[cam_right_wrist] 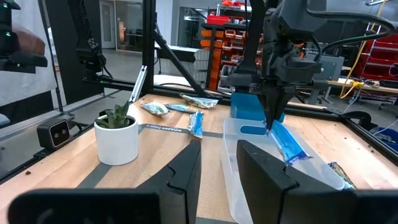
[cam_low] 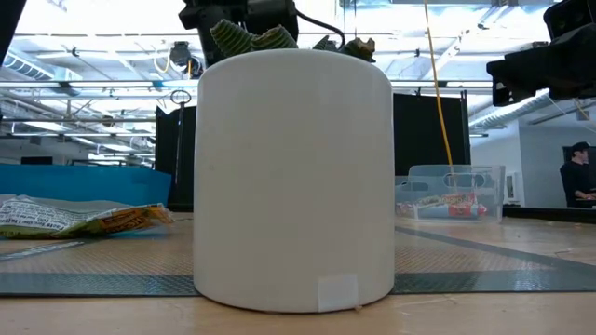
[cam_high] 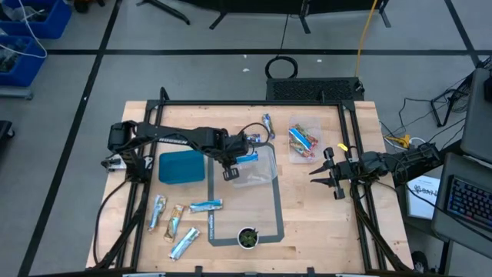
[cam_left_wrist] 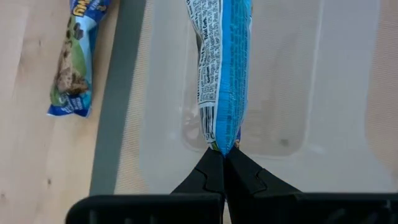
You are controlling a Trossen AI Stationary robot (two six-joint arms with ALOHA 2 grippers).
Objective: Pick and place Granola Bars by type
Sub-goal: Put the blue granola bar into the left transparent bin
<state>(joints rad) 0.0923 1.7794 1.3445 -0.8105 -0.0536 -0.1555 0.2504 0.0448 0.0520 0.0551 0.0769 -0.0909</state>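
One blue granola bar [cam_left_wrist: 222, 74] pinched by its end in left gripper [cam_left_wrist: 224, 155], fingers clenched on the wrapper, bar hanging over a clear bin [cam_high: 257, 171]. Second clear bin [cam_high: 304, 141] beyond it, between both grippers, holds several bars, count unclear. Five bars [cam_high: 178, 221] lie on surface [cam_high: 315, 215] well apart from left gripper, one more [cam_high: 267, 125] near it. Right gripper [cam_high: 332, 178] hovers empty, fingers parted, beside second bin. Low view mostly blocked by white plant pot [cam_low: 293, 177].
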